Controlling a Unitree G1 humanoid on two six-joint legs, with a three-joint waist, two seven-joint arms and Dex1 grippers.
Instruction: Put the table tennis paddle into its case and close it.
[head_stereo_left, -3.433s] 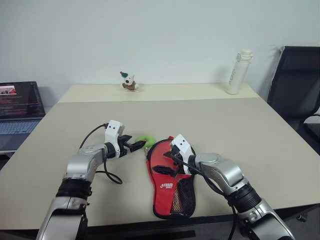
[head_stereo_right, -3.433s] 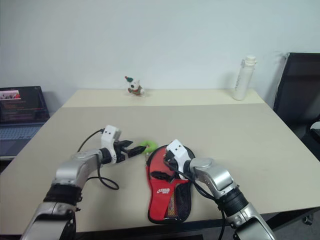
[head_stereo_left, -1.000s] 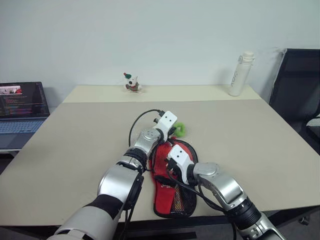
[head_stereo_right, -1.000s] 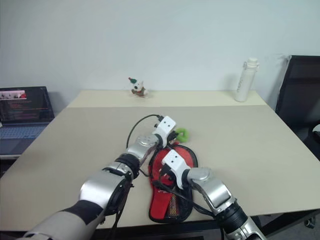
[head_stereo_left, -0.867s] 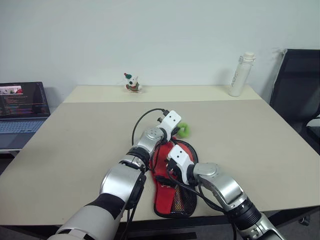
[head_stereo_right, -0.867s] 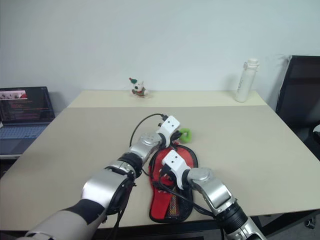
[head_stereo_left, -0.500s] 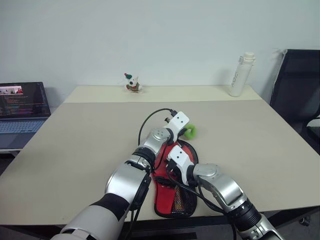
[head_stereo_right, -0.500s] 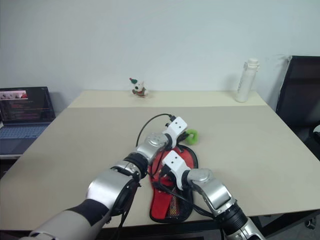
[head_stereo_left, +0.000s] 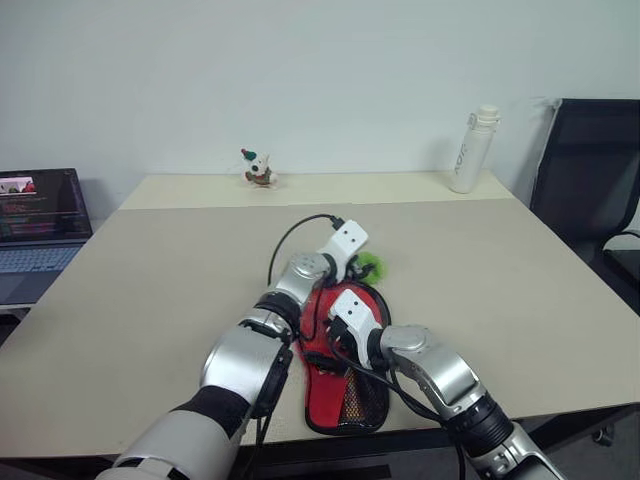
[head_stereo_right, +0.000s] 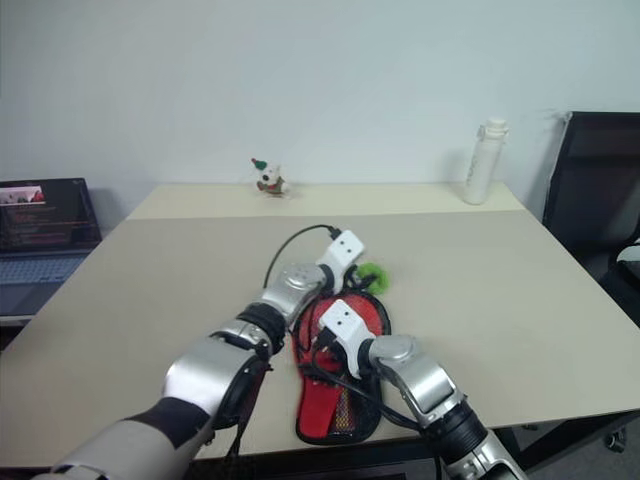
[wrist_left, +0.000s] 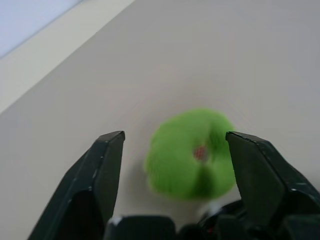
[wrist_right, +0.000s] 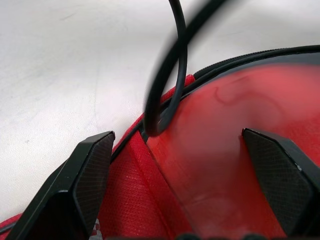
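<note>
The robot's 2 arms are clad in rounded silver-grey shells with black ribbed joint bands, each wrist topped by a white box-shaped camera housing bearing 2 small dark dots. Loose black cables loop from both wrists. The left gripper (wrist_left: 172, 165) and right gripper (wrist_right: 192, 175) each end in 2 angular black fingers.

Plain white wall (head_stereo_left: 320, 70) behind beige table (head_stereo_left: 150, 260), w/ black chair (head_stereo_left: 590, 170) at right.
</note>
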